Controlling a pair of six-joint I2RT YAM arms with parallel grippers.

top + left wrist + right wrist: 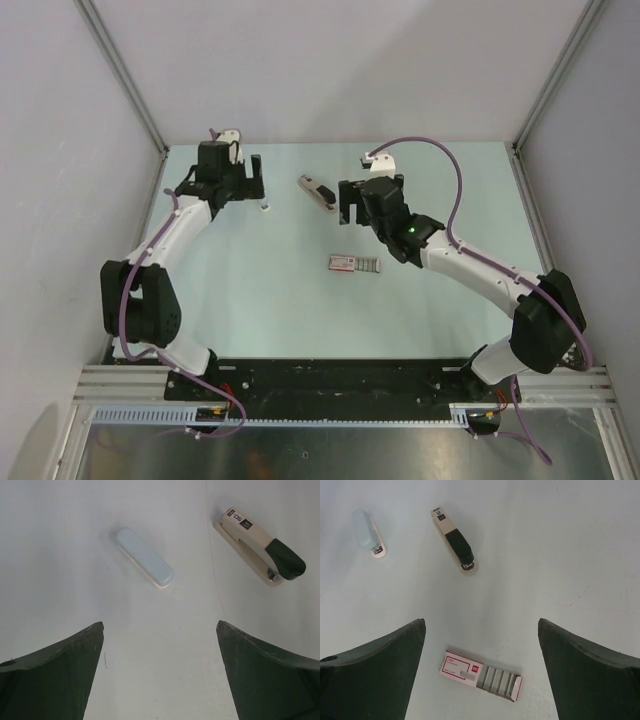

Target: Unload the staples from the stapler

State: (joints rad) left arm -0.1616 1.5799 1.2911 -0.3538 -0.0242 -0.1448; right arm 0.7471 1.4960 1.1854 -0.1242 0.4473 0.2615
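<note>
Left gripper (160, 626): I see the jaws wide apart with nothing between them, just bare table (75, 540) under the gap. Right gripper (481, 624): same, jaws spread wide, holding nothing.

Left wrist view: the stapler (260, 545) is in the upper right of the frame. It lies flat and diagonal, beige end toward the top, black part toward the lower right. It sits above the right-hand finger and is clear of it. A pale blue oblong piece (145, 556) is upper centre-left, also diagonal, apart from the stapler.

Right wrist view: the stapler is upper centre-left, black end pointing down-right, and the pale blue piece is at the far upper left. A red-and-white box (480, 676) lies at bottom centre, in the gap between the fingers but touching neither (tray slid out to the right, grey staple strips showing).

Top view: both arms reach to the far part of the table. The stapler is at upper centre between the two grippers, just left of the right one, and neither touches it. The box lies near frame centre, below the right gripper.
</note>
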